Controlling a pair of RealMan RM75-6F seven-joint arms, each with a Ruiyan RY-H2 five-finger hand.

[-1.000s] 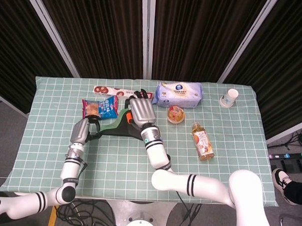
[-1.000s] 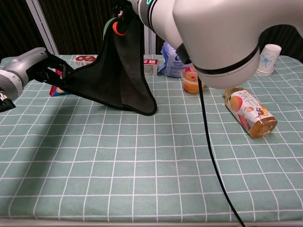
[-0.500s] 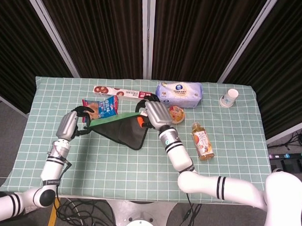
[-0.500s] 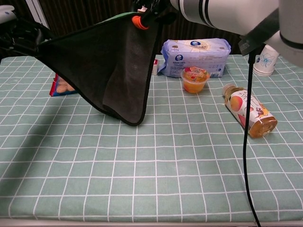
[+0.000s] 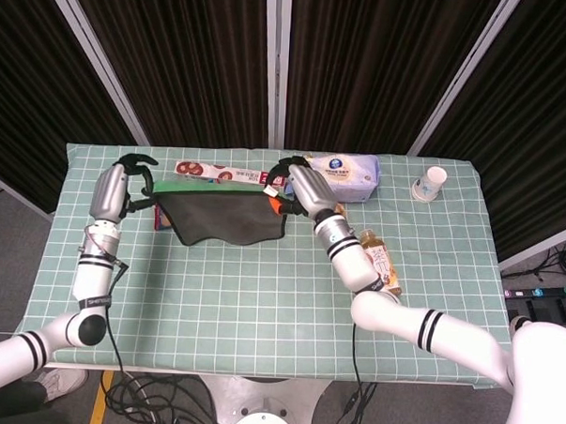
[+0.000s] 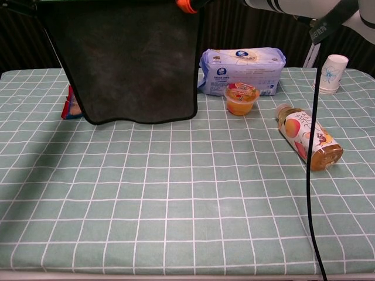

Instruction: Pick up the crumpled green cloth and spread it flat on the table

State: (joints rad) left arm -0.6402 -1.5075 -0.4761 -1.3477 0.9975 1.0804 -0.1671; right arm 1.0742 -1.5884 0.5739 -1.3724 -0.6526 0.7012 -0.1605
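My left hand (image 5: 112, 188) and right hand (image 5: 303, 188) each grip a top corner of the cloth (image 5: 224, 215), which hangs stretched above the table (image 5: 261, 296).

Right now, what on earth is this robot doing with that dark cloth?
The robot's left hand and right hand each hold an upper corner of the dark, green-edged cloth, stretching it out like a curtain above the green checked tablecloth. The cloth hangs open but is not yet laid flat. Behind it sit snack packets, and to the side a lying juice bottle.
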